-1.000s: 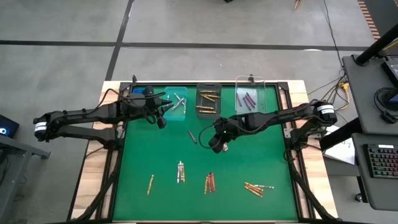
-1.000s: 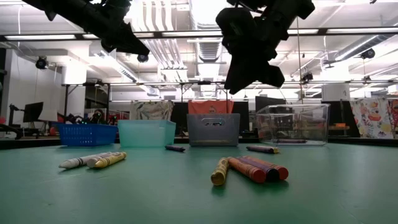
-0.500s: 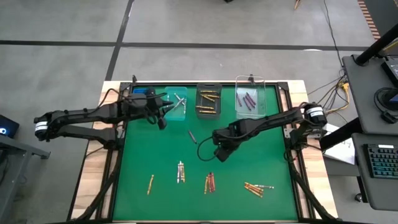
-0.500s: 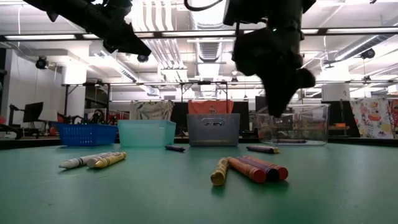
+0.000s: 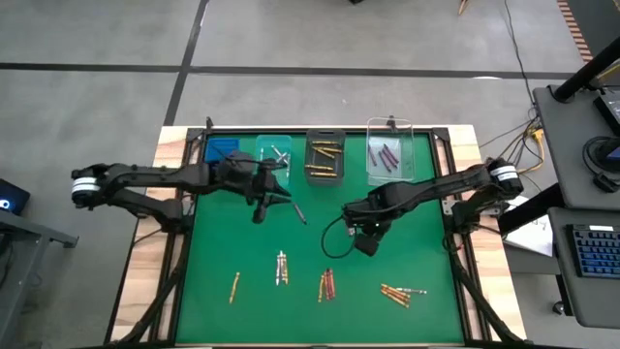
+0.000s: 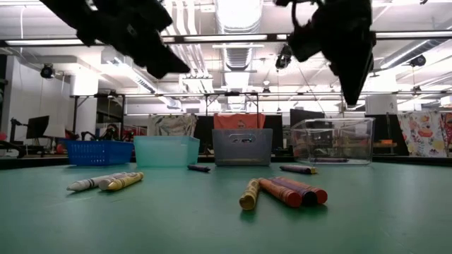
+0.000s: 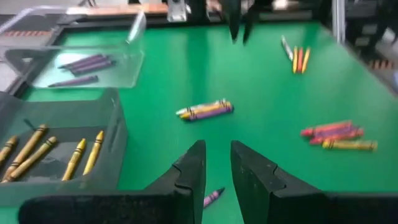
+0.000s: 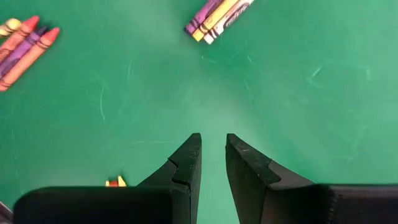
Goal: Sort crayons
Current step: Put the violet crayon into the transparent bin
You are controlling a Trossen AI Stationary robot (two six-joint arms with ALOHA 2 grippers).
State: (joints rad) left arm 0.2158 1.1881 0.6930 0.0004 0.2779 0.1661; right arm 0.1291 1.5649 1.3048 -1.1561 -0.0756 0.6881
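Loose crayons lie flat on the green mat: a gold one (image 5: 234, 286), a silver and gold bunch (image 5: 281, 267), a red and purple bunch (image 5: 326, 283), an orange and red bunch (image 5: 399, 293) and a lone purple one (image 5: 300, 211). My left gripper (image 5: 287, 201) hovers part open well above the mat, short of the lone purple crayon (image 7: 213, 196), which shows below the fingertips (image 7: 196, 163). My right gripper (image 5: 367, 242) hangs open, pointing down over bare mat (image 8: 213, 140). It stands between the red and purple bunch (image 8: 25, 43) and another bunch (image 8: 219, 14). Neither gripper holds anything.
Along the far edge stand a blue bin (image 5: 223, 147), a teal bin (image 5: 276, 157) with silver crayons, a grey bin (image 5: 325, 155) with gold crayons and a clear bin (image 5: 389, 155) with purple crayons. Bare mat lies around the right gripper.
My left gripper has left the teal bin and gone down, toward the table's right and near edges, toward the lone purple crayon. My right gripper has moved toward the near and right edges and tipped to point straight down. The crayons lie as before.
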